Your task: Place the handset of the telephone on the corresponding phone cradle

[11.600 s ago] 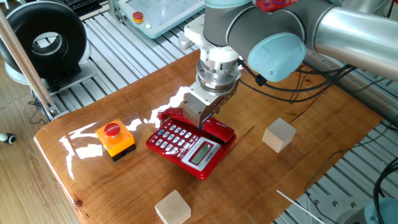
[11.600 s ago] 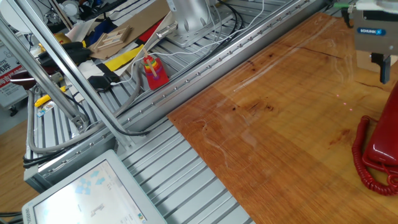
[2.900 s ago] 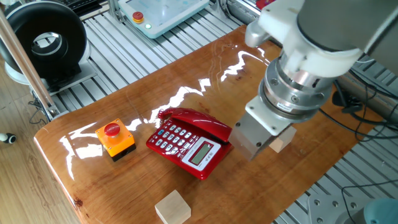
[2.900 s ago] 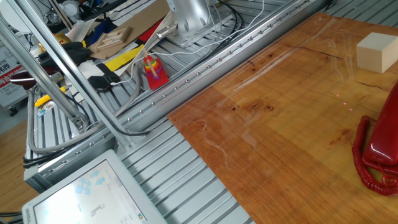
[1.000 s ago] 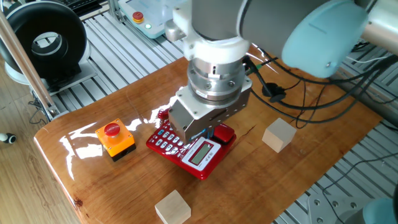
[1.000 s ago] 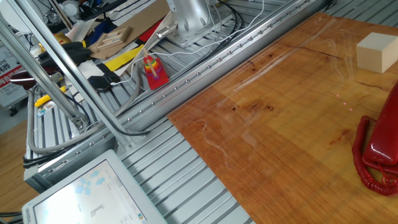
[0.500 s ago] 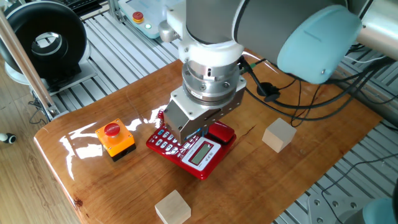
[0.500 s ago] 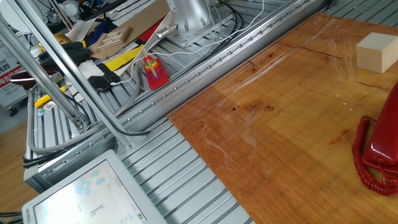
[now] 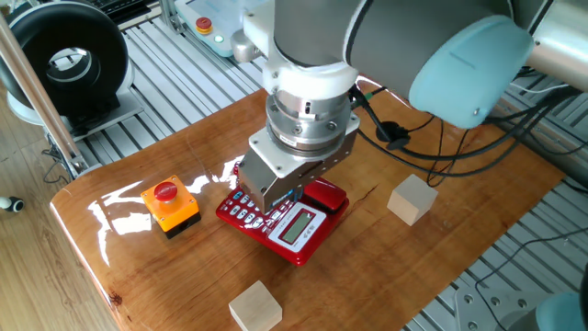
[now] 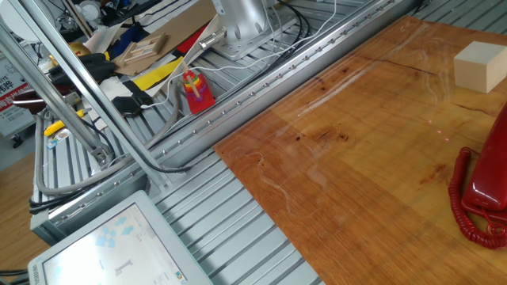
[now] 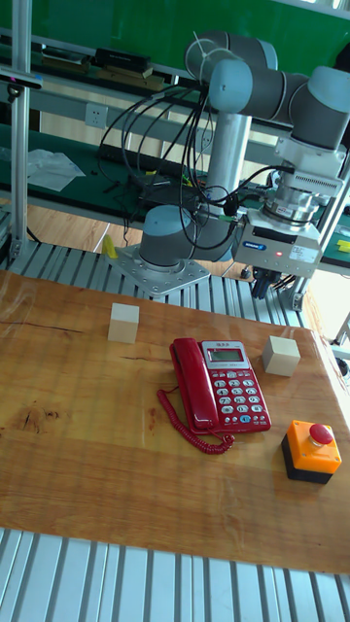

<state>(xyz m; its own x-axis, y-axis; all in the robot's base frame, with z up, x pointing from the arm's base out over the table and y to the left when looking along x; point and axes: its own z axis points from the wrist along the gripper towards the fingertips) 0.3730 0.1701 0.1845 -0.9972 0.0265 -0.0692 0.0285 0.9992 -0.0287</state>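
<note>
Tall view: gripper [image 11: 275,284] hangs raised above the table [image 11: 87,428], touching nothing; its fingers are small and dark against the background, so whether they are spread or pressed together cannot be told. Below it and nearer the camera stands the phone [image 11: 233,385]. The handset [image 11: 187,381] lies along the phone's side, beside the keypad, seated over the cradle, which it hides; its cord [image 11: 194,431] curls on the table in front. A wooden block [image 11: 282,356] sits just below the gripper, a second block [image 11: 123,323] well apart from it, and an orange button box [image 11: 311,452] beyond the phone's near corner
</note>
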